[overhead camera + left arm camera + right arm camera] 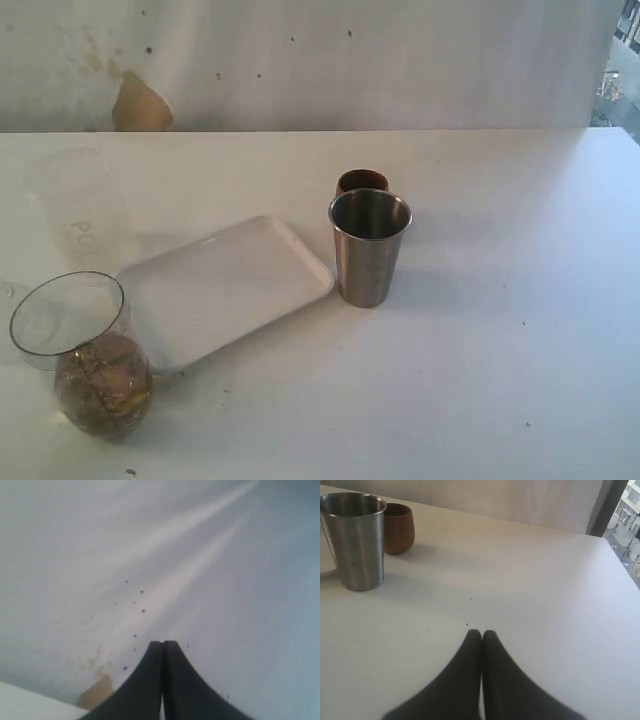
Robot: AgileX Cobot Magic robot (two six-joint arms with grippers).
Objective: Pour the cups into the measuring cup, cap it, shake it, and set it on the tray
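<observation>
Left end effector (163,643) closed, right end effector (481,632) closed, white table (500,350), stained backdrop (300,60)

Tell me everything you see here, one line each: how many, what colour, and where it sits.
steel tumbler: one, silver, upright on the table just right of the tray
wooden cup: one, brown, close behind the steel tumbler
tray: one, white, flat on the table left of centre
drinking glass: one, clear with brownish contents at the bottom, near left, by the tray's corner
frosted cup: one, translucent, far left, behind the tray
table: one, white, under everything
backdrop: one, white with a brown stain at its left, behind the table
left gripper: one, black, shut, holding nothing, facing the backdrop
right gripper: one, black, shut, holding nothing, over the table on the tumbler's right
</observation>
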